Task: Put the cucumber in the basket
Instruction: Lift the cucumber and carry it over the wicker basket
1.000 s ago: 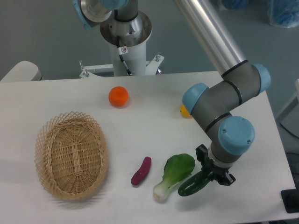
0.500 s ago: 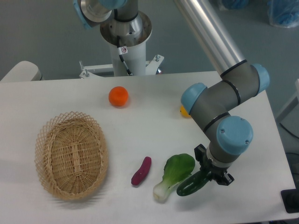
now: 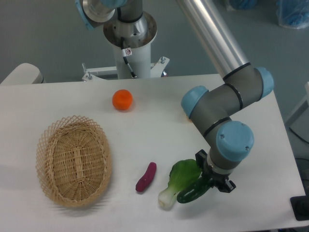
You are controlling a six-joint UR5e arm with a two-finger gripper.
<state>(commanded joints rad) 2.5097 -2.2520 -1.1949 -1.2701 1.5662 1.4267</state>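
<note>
The gripper (image 3: 208,182) is clamping the cucumber (image 3: 193,191) just right of the bok choy (image 3: 179,181); swinging low toward the basket (image 3: 73,161) risks dragging that.

White table (image 3: 58,101) w/ grey floor (image 3: 43,38) behind, even light.

Layout of the table (image 3: 159,121). The basket (image 3: 74,161) lies at the left. The orange (image 3: 122,99) sits behind it, toward the middle. Right of the basket lie, in order, the purple vegetable (image 3: 146,177), the bok choy (image 3: 179,181) and the cucumber (image 3: 193,191), the last held in the air beneath the gripper (image 3: 212,180) at the front right.
</note>
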